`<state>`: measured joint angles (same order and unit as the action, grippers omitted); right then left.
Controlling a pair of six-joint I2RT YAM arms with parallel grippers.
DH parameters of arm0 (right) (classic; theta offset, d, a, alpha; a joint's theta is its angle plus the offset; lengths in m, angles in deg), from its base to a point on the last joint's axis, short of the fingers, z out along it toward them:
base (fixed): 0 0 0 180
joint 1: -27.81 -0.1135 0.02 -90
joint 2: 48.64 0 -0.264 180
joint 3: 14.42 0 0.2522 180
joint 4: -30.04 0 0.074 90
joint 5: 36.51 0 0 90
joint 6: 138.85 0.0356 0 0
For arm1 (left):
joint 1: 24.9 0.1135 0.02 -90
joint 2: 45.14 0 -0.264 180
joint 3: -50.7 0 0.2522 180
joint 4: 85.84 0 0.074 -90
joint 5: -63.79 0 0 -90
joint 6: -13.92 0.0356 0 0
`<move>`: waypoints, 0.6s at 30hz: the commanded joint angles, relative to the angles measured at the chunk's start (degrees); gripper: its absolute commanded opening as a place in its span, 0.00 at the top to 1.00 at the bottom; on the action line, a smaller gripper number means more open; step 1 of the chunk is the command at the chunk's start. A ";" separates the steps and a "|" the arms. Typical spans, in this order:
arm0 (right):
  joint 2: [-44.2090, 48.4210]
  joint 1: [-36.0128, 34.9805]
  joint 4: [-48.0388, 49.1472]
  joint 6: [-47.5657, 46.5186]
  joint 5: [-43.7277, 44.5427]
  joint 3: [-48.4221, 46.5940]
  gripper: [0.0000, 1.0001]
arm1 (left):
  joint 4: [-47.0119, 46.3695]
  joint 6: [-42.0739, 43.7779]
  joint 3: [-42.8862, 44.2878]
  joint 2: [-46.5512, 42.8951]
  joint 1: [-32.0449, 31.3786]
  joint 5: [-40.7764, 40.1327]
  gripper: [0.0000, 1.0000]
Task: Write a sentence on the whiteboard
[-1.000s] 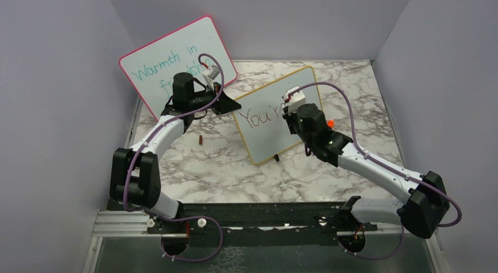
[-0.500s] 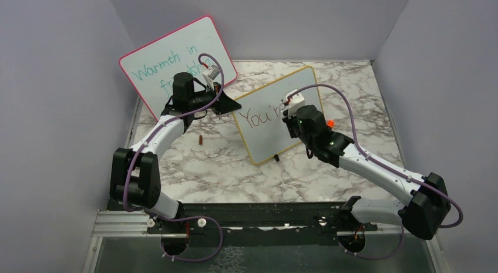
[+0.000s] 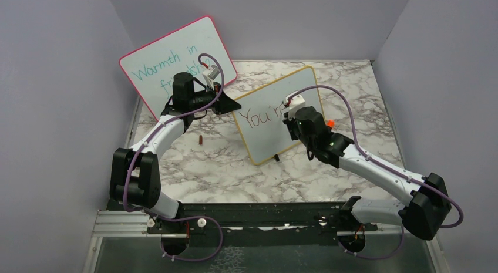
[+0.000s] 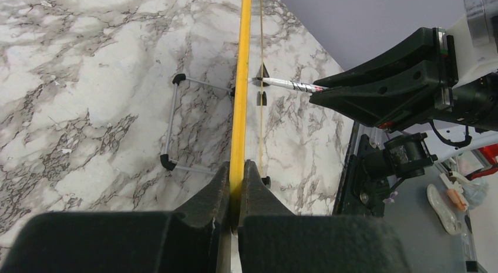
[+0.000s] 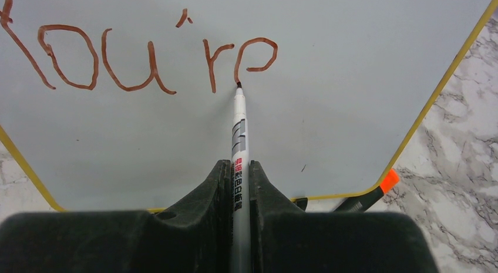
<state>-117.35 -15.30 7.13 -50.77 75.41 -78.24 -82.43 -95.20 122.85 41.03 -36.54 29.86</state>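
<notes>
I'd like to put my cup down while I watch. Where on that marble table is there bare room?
Widest bare marble: the near strip between the whiteboard and the black rail. Also the back right corner, behind the whiteboard. Crowded: mid-table, where the left gripper clamps the whiteboard's edge and the right gripper holds the marker to it.

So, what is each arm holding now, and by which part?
Left gripper: jaws clamp the whiteboard by its yellow frame edge. Right gripper: jaws clamp the marker by its barrel.
</notes>
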 commanded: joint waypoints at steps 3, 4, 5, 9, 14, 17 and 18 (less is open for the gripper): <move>0.15 -0.08 -1.62 1.21 3.91 1.66 0.99 | 7.14 5.14 -1.79 2.86 -1.54 0.62 1.00; 0.11 -0.05 -1.46 1.34 4.52 1.68 0.99 | 7.20 5.21 -1.79 2.86 -1.54 0.62 1.00; 0.15 -0.04 -1.20 1.30 4.97 1.73 0.99 | 7.23 5.22 -1.79 2.87 -1.54 0.63 1.00; 0.00 -0.03 -0.11 1.46 6.52 1.81 0.99 | 7.23 5.30 -1.79 2.86 -1.54 0.63 1.00; 0.26 0.03 2.38 1.39 7.46 2.39 0.99 | 7.37 5.40 -1.70 2.87 -1.54 0.70 1.00; 0.36 0.02 3.92 1.21 7.66 2.50 0.99 | 7.41 5.45 -1.70 2.89 -1.54 0.63 1.00; 0.59 0.04 4.40 1.35 7.58 2.45 0.99 | 7.53 5.46 -1.70 2.94 -1.54 0.62 1.00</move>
<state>-117.33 -15.30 7.87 -49.94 81.07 -76.74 -82.39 -95.11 122.85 41.03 -36.54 29.88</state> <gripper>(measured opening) 0.167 0.037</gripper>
